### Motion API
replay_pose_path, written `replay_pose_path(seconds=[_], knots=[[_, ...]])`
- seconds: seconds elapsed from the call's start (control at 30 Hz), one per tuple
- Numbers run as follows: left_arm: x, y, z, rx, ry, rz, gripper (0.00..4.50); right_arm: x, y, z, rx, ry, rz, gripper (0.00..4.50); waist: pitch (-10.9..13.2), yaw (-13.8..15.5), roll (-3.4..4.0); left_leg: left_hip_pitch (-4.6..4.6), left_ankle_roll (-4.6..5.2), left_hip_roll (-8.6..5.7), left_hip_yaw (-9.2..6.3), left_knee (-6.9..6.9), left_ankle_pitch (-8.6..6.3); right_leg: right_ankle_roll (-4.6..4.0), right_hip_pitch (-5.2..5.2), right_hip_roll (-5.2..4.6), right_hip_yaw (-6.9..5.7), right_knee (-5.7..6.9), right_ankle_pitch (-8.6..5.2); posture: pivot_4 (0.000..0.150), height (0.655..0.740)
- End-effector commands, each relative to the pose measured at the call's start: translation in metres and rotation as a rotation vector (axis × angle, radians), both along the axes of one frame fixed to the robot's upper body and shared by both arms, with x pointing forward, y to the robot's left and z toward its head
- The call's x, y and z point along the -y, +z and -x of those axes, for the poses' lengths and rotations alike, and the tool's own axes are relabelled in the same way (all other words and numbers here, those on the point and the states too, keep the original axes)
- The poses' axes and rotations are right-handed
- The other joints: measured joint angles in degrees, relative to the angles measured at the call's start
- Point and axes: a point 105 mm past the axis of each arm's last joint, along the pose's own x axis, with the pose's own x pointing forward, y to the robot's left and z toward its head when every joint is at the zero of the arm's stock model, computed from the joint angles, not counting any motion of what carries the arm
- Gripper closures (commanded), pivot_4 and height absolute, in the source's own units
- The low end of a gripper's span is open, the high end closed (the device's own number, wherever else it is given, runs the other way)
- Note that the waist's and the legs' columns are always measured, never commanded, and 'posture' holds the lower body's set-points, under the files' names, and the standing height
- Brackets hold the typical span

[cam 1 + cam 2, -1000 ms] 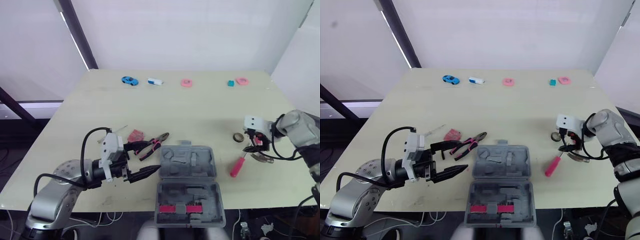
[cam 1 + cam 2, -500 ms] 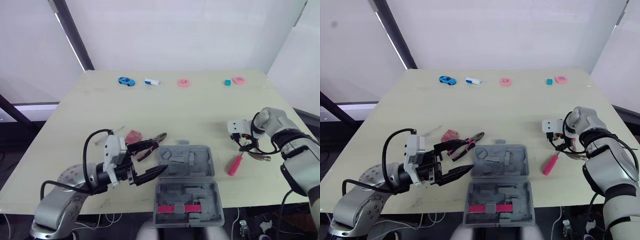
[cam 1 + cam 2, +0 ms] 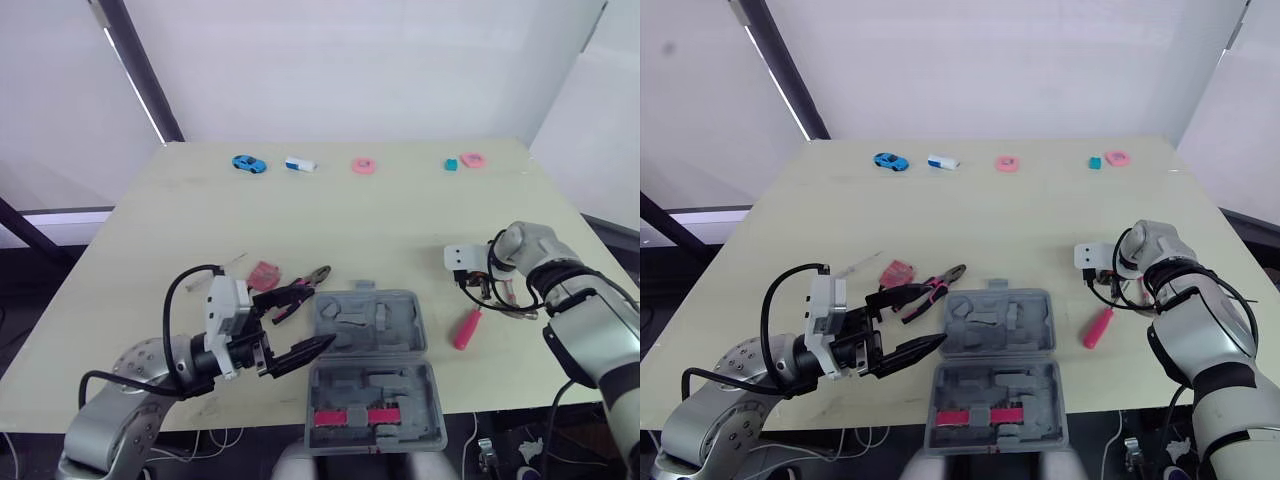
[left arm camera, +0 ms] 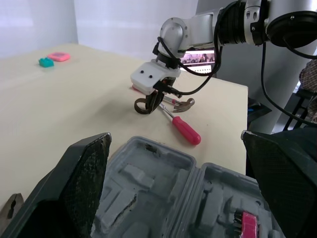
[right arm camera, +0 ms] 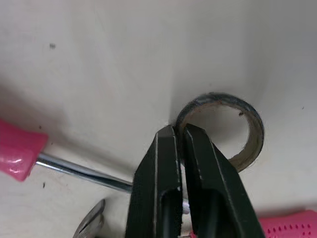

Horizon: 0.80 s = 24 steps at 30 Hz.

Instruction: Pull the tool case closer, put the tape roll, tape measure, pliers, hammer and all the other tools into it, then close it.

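The grey tool case (image 3: 372, 324) lies open at the near edge of the table, with a pink strip in its near half. My left gripper (image 3: 318, 317) stands open just left of the case, with nothing between its fingers. The pink-handled pliers (image 3: 301, 287) lie just beyond it. To the right of the case, my right gripper (image 5: 179, 133) is shut on the wall of the brown tape roll (image 5: 245, 130), which rests on the table. The hammer (image 3: 466, 328) with a pink handle lies next to the roll, its head (image 4: 185, 103) towards my right arm.
A small red item (image 3: 264, 273) lies left of the pliers. Along the far edge of the table (image 3: 400, 220) sit a blue toy car (image 3: 242, 163), a white and blue piece (image 3: 298, 164), a pink ring (image 3: 363, 166), a teal block (image 3: 452, 164) and a pink piece (image 3: 472, 159).
My right gripper's fingers have shut on the tape roll's wall. The head camera has shifted, so the whole picture sits differently. The left gripper stays open by the case.
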Motion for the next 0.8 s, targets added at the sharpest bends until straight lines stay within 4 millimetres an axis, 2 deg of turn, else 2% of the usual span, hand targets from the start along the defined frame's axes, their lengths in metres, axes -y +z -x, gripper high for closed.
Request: replay_pose_path(seconds=[0.03, 0.2, 0.37, 0.57, 0.8], knots=[[0.003, 0.012, 0.005, 0.061, -0.014, 0.003, 0.0, -0.003, 0.016, -0.008, 0.05, 0.013, -0.004, 4.47, 0.0, 0.03, 0.0, 0.0, 0.0, 0.0, 0.0, 0.0, 0.0, 0.0, 0.0, 0.0, 0.0, 0.0, 0.0, 0.15, 0.74], [0.001, 0.01, 0.004, 0.06, -0.008, 0.006, 0.0, 0.003, 0.021, -0.006, 0.037, 0.038, 0.031, 4.47, 0.0, 0.01, 0.0, 0.0, 0.0, 0.0, 0.0, 0.01, 0.0, 0.0, 0.0, 0.0, 0.0, 0.0, 0.0, 0.15, 0.74], [-0.004, 0.007, 0.002, 0.051, 0.011, 0.012, 0.0, -0.007, 0.034, -0.005, 0.005, 0.117, 0.043, 4.47, 0.03, -0.11, 0.04, 0.0, 0.0, 0.0, 0.01, 0.0, 0.0, 0.0, 0.0, 0.0, 0.01, 0.0, 0.0, 0.15, 0.74], [-0.018, 0.0, 0.0, 0.038, 0.083, 0.001, 0.0, -0.05, 0.054, -0.002, -0.027, 0.274, 0.009, 4.47, 0.09, -0.08, 0.15, 0.05, 0.0, 0.05, 0.0, 0.0, 0.0, 0.0, -0.01, 0.05, -0.01, 0.04, 0.01, 0.15, 0.74], [-0.042, -0.01, -0.001, 0.039, 0.221, -0.033, 0.0, -0.105, 0.072, 0.018, -0.083, 0.478, 0.007, 4.47, 0.13, 0.01, 0.21, 0.01, 0.0, 0.06, -0.01, 0.0, 0.0, 0.01, -0.01, -0.01, -0.04, 0.02, 0.01, 0.15, 0.74]])
